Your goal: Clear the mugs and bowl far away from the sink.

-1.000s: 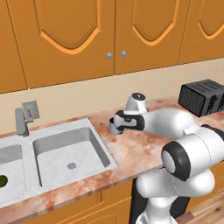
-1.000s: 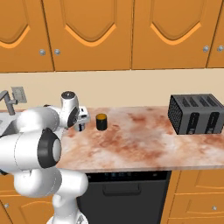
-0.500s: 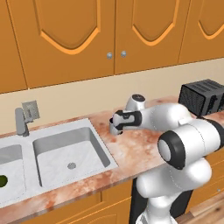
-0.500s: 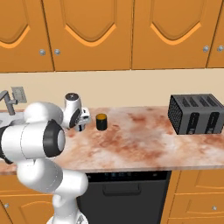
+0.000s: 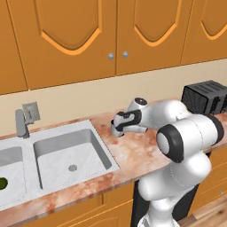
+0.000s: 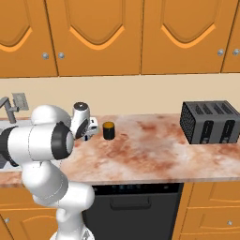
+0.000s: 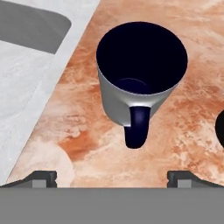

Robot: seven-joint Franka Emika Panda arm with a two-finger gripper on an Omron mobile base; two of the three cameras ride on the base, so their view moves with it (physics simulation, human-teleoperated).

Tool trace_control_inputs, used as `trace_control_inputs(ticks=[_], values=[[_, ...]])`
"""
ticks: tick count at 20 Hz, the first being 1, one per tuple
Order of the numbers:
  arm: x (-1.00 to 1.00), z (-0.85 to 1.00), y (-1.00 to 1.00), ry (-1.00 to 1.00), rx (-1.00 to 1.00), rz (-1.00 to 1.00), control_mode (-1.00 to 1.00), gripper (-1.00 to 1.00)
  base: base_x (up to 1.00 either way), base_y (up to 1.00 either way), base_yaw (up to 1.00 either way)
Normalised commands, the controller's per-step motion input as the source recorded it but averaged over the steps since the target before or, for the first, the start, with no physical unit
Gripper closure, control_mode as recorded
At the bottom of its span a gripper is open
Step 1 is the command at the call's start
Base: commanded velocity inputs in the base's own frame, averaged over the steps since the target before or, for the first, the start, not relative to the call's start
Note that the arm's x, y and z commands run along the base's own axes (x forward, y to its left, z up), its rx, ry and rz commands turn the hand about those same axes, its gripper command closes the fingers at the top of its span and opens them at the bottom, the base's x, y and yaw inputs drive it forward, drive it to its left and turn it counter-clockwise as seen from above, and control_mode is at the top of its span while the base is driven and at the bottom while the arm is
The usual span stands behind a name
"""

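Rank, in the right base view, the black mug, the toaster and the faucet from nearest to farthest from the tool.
1. The black mug, on the counter just right of the tool.
2. The faucet, at the far left edge, behind the arm.
3. The toaster, at the counter's far right end.

You see the pale grey mug (image 7: 131, 98) upright on the marbled counter (image 7: 87, 131), navy handle (image 7: 136, 127) toward you. The sink (image 7: 30, 61) lies left of the mug; your fingertips (image 7: 41, 178) stand wide apart below it.

Orange wooden wall cabinets (image 6: 140, 35), beige backsplash (image 6: 154, 89), marbled reddish countertop (image 6: 154, 150), black toaster (image 6: 211, 122)
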Motion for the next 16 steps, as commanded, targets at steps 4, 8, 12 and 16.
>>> trace_control_inputs(ticks=[4,8,12,16], values=[[0.27,-0.06,0.00,0.00,0.04,0.01,-1.00,-1.00,0.00,0.00,0.00],[0.26,-0.01,0.00,0.00,0.04,0.02,-1.00,-1.00,0.00,0.00,0.00],[0.16,-0.10,0.00,0.00,0.03,0.02,-1.00,-1.00,0.00,0.00,0.00],[0.08,-0.18,0.00,0.00,0.03,0.02,-1.00,-1.00,0.00,0.00,0.00]])
